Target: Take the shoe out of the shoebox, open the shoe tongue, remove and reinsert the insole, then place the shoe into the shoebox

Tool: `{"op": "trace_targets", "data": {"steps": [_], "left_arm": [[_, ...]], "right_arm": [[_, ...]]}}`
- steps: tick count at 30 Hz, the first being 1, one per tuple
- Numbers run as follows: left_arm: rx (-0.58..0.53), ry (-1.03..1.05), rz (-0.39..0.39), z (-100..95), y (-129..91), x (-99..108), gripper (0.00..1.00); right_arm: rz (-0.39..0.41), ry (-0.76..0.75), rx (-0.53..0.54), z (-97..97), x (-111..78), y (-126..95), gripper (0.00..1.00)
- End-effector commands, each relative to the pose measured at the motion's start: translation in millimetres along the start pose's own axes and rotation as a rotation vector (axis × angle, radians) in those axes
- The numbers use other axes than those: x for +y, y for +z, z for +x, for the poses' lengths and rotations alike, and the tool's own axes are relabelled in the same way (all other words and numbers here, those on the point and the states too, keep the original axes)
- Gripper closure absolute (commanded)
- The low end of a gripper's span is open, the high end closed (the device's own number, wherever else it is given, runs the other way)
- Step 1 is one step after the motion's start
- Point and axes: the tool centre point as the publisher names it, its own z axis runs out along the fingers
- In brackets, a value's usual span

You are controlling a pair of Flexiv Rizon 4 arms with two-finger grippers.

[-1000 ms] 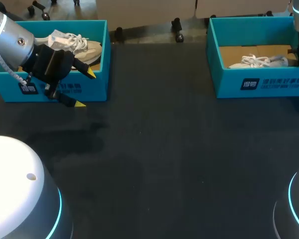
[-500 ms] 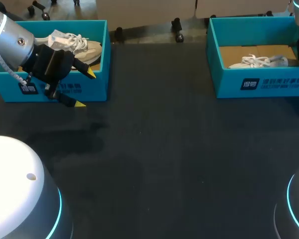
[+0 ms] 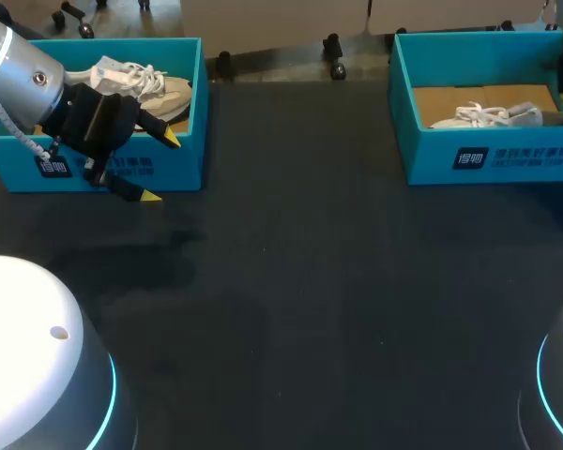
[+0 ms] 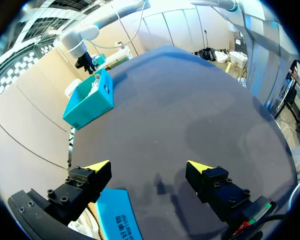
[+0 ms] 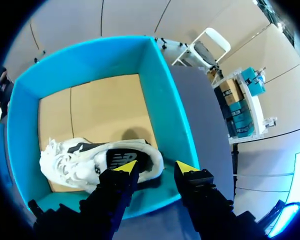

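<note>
A white laced shoe point(image 3: 488, 115) lies on its side in the turquoise shoebox point(image 3: 493, 159) at the table's right. In the right wrist view my right gripper point(image 5: 156, 167) hovers open over that box point(image 5: 165, 105), with the shoe's point(image 5: 90, 162) heel just under one fingertip and nothing between the fingers. In the head view only a sliver of the right arm shows, at the edge. My left gripper point(image 3: 161, 167) stands wide open and empty in front of a second turquoise shoebox point(image 3: 178, 169) at the left, which holds another white shoe point(image 3: 150, 84). The left wrist view shows that gripper point(image 4: 147, 167) over bare dark tabletop.
The dark table point(image 3: 300, 300) stretches bare between the two boxes. The corner of the left box point(image 4: 117, 217) sits close beside one left finger. Far ahead of the left gripper stands the right box point(image 4: 90, 97) with my right arm point(image 4: 85, 50) above it.
My right arm has drawn back towards the right edge of the head view, uncovering the shoe's heel; the shoe stays in the box. The left arm has not moved.
</note>
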Motion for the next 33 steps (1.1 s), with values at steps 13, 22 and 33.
{"op": "trace_targets", "data": {"steps": [13,22,33], "left_arm": [[0.001,0.000,-0.002,0.4,-0.3,-0.3,0.00],[0.001,0.000,-0.002,0.4,-0.3,-0.3,0.00],[-0.028,0.020,-0.024,-12.0,-9.9,9.5,0.00]], "right_arm": [[-0.045,-0.016,0.085,44.6,-38.0,-70.2,0.54],[-0.043,-0.041,0.112,73.4,-63.7,-98.1,0.54],[-0.031,-0.054,0.123,97.9,-88.0,-108.6,0.53]]}}
